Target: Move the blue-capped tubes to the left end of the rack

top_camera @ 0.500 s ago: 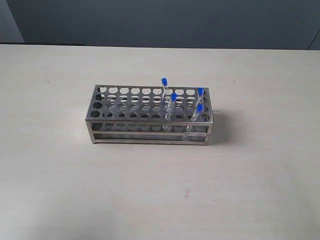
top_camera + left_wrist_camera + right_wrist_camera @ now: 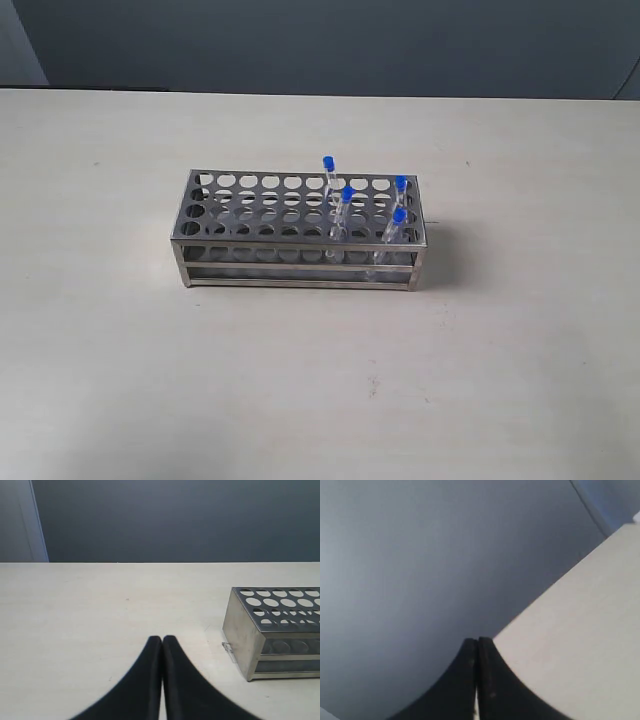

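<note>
The silvery steel rack (image 2: 299,232) stands mid-table in the exterior view. Several clear blue-capped tubes stand in its right half: one at the back (image 2: 328,172), one nearer the front (image 2: 345,205), and two at the right end (image 2: 401,190) (image 2: 397,225). Neither gripper shows in the exterior view. In the left wrist view my left gripper (image 2: 162,639) is shut and empty over bare table, with the rack's end (image 2: 272,630) off to one side. My right gripper (image 2: 478,640) is shut and empty, facing the grey wall and a table edge; no tube or rack shows there.
The beige table (image 2: 120,350) spreads all round the rack. A dark grey wall (image 2: 320,40) runs behind its far edge. A few small specks mark the tabletop.
</note>
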Controlling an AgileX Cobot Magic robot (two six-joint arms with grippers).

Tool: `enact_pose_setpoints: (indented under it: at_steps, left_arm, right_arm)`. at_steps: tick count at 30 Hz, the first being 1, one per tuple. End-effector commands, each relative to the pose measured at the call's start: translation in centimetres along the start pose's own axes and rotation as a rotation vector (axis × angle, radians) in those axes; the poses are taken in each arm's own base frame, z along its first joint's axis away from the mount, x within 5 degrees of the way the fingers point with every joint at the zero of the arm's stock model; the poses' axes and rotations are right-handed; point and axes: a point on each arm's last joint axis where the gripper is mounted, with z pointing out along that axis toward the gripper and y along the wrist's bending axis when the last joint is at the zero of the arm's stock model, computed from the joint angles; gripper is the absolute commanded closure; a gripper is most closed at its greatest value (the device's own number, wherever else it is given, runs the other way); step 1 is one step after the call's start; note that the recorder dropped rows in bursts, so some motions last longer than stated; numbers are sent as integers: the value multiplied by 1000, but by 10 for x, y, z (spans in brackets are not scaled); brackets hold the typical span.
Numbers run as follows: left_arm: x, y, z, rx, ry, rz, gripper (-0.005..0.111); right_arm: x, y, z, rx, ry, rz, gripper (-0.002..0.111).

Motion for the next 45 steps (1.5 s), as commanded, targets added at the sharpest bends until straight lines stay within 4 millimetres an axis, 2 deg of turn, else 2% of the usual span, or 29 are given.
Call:
enact_pose_setpoints:
  at_steps: [1,4,14,16,18,21,24,27,32,36,41,42,45]
  left_arm:
    - [-2,0,0,7,-6,4,106]
    - [-2,0,0,7,-6,4,106]
    - [-2,0,0,7,-6,4,106]
    - [-2,0,0,7,-6,4,106]
    - [-2,0,0,7,-6,4,106]
    - [-2,0,0,7,-6,4,106]
    - [-2,0,0,7,-6,4,106]
    - [-2,0,0,7,-6,4,106]
    - [-2,0,0,7,-6,4,106]
    - [-2,0,0,7,-6,4,106]
    - [-2,0,0,7,-6,4,106]
    - [-2,0,0,7,-6,4,106]
    - [-2,0,0,7,-6,4,106]
  right_arm:
    - [-9,2,-1,-37,-104,315,109]
    - [-13,1,-1,-44,-146,406,109]
    - [-23,0,-3,-59,-261,426,109]
    - [-18,1,-2,-53,-204,376,109]
    - [-16,14,-3,-64,-72,221,109]
    - [-26,39,-10,-74,43,-16,109]
    - [-44,62,-12,-101,61,-150,109]
    - [-60,86,-4,-123,111,-238,109]
    - [-74,116,29,-147,318,-347,109]
    - [-71,129,73,-153,573,-416,109]
    - [-43,144,131,-217,983,-508,109]
    - [-30,144,144,-220,1085,-542,109]
    - [-2,150,172,-229,1226,-710,109]
